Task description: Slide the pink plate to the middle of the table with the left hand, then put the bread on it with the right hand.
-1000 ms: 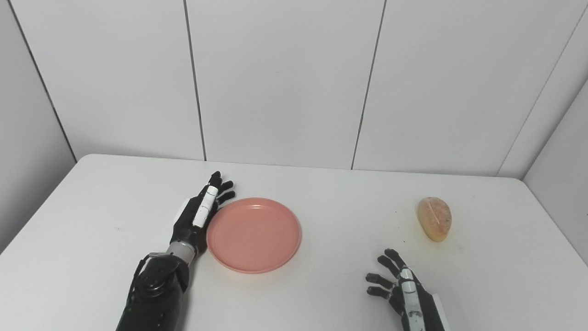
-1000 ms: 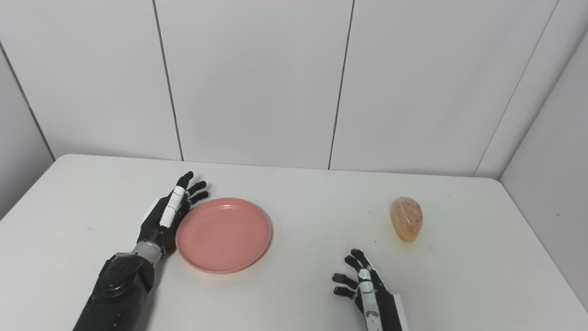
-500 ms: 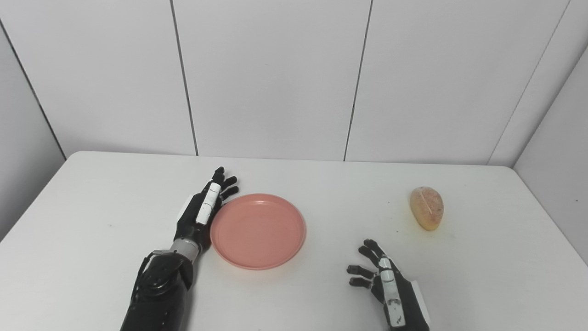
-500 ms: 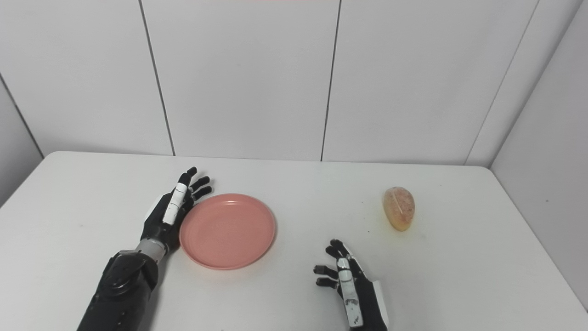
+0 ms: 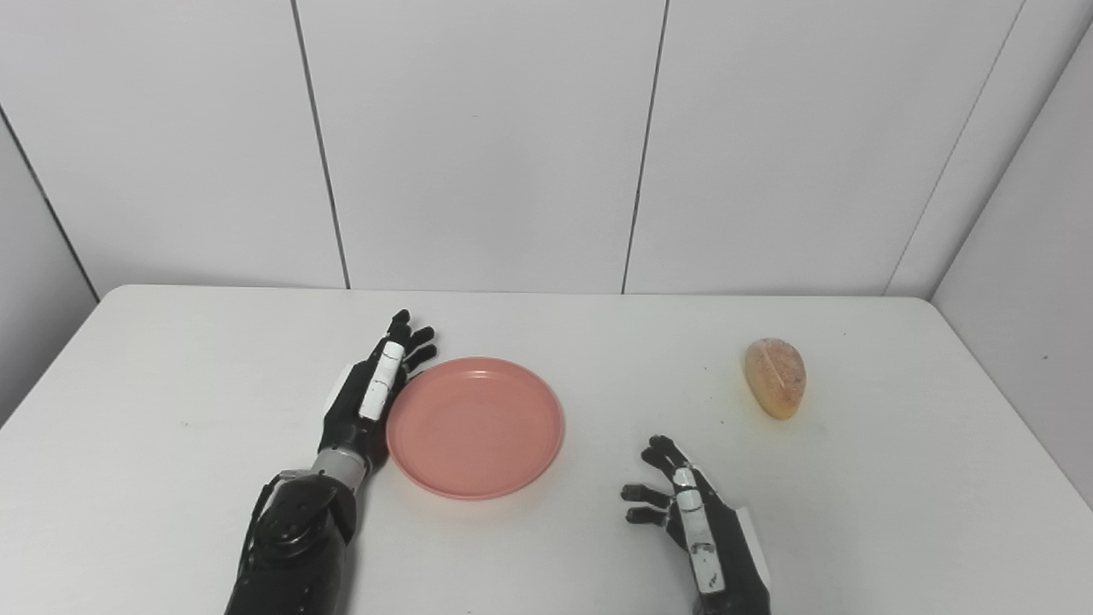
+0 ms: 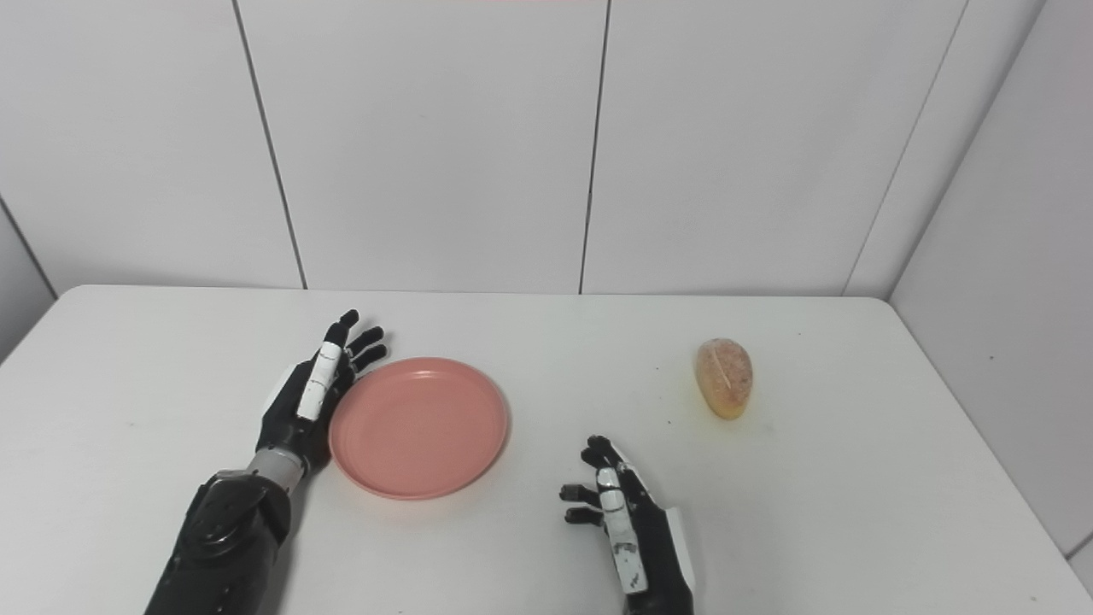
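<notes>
Left robot hand (image 5: 369,395) against pink plate (image 5: 475,427)

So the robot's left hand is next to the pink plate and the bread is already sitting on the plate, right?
Not quite. The left hand is beside the pink plate, but the bread lies on the table, away to the plate's right. The left eye view shows this.

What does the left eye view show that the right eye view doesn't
The left eye view shows a wider strip of side wall at the picture's left edge. Only the right eye view shows more of the right side wall, down to its base at the lower right corner. Both show the left hand open against the pink plate's left rim, the right hand open near the table's front edge, and the bread lying apart to the right.
</notes>
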You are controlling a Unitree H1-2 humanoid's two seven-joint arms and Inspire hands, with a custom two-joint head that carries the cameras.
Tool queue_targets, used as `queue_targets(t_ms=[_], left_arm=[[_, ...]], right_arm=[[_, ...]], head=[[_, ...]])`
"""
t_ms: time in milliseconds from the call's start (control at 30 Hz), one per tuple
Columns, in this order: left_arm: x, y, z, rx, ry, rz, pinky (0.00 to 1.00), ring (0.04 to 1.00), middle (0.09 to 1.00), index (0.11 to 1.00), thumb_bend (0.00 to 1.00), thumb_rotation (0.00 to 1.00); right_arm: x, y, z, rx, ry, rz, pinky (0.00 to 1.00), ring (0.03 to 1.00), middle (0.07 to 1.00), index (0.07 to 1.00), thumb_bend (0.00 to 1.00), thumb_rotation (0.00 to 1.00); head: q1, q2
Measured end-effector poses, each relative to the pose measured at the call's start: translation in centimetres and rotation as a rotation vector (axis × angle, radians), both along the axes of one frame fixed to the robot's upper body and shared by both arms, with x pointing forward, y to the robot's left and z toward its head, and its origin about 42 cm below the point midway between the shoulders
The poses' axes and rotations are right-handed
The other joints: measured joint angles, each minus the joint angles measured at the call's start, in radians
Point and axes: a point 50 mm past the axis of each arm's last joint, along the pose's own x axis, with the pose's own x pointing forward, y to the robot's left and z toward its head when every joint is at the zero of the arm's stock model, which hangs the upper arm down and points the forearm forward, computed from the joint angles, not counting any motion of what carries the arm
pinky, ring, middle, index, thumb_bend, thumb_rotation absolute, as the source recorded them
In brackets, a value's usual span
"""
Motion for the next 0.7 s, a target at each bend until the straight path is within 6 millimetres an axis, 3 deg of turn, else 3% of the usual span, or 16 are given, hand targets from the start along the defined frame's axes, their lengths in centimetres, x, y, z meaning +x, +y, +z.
queue_targets(t_ms=[367, 700], left_arm=[[0.6, -0.2, 0.1, -0.023, 0.000, -0.006, 0.91, 0.935, 0.944, 0.986, 0.99, 0.84], [0.6, -1.1, 0.0, -0.022, 0.002, -0.027, 0.86, 0.923, 0.931, 0.984, 1.00, 0.84]], right_arm=[[0.5, 0.8, -0.2, -0.029, -0.007, -0.023, 0.64, 0.714, 0.907, 0.875, 0.70, 1.00], [0.6, 1.1, -0.1, -0.067, -0.024, -0.034, 0.67, 0.724, 0.897, 0.874, 0.67, 1.00]], head=[[-0.052, -0.014], [-0.054, -0.014]])
